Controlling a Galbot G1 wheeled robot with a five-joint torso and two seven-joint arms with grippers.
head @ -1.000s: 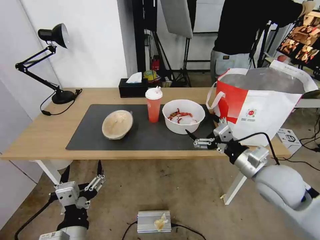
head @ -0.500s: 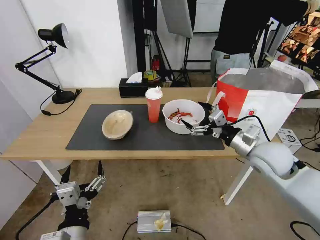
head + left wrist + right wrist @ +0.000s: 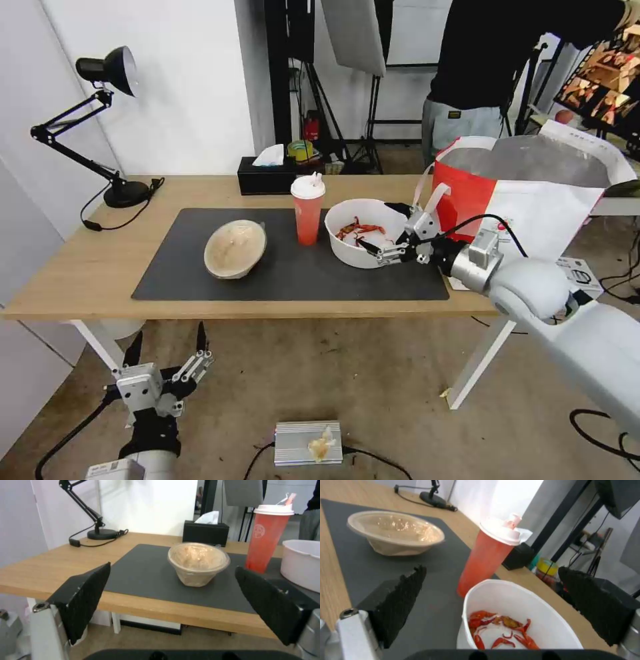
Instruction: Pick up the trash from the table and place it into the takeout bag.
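Right pincer has advanced from the counter's front edge to the white bowl, fingers spread, above its right side, both tips in view. Bowl: smooth plastic, red scraps. Red cup and crumpled beige paper bowl on the dark mat. Takeout bag beside, foil-lined, base hidden. Left pincer stays in front of the counter, released.

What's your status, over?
Right pincer open, above the white bowl's right side. Left pincer open, parked in front of the table. Takeout bag open, path clear.
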